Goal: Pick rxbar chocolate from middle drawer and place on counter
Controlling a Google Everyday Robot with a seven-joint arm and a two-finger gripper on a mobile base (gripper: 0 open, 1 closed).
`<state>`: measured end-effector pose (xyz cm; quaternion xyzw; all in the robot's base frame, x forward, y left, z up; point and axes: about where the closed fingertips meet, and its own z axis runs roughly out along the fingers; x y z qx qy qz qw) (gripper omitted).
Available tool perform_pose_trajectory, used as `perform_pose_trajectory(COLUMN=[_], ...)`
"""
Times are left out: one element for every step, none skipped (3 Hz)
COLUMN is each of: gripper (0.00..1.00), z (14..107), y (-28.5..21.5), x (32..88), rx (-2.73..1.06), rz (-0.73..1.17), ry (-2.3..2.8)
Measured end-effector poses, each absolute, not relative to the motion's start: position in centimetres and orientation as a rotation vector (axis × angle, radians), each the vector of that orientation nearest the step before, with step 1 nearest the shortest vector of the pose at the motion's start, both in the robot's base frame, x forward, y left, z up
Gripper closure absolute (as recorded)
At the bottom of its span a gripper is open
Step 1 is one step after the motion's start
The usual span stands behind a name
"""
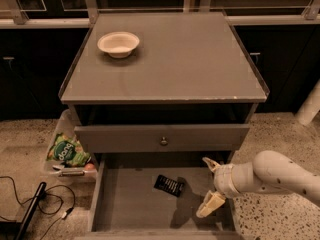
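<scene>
The rxbar chocolate (pixel 169 185), a small flat black wrapper with white print, lies on the floor of the open middle drawer (pixel 127 204), near its middle. My gripper (pixel 210 182) is over the drawer's right side, to the right of the bar and apart from it. Its two pale fingers (pixel 209 204) are spread wide and hold nothing. The white arm comes in from the right. The counter (pixel 170 59) is the grey cabinet top above.
A white bowl (pixel 118 43) stands on the counter's back left. A shut grey drawer front with a round knob (pixel 163 141) sits above the open drawer. A green snack bag (pixel 67 151) lies in a bin on the floor to the left. Black cables (pixel 30 199) trail at the lower left.
</scene>
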<state>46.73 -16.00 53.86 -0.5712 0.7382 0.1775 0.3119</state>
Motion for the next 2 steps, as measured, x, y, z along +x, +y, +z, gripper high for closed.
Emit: perform_pose_trajectory(gripper=[0.0, 0.0], z=[49.37, 49.36], y=[-15.82, -15.81], x=[47.01, 47.01], rx=[-1.47, -1.47], rz=[0.549, 0.549], ry=[1.915, 1.914])
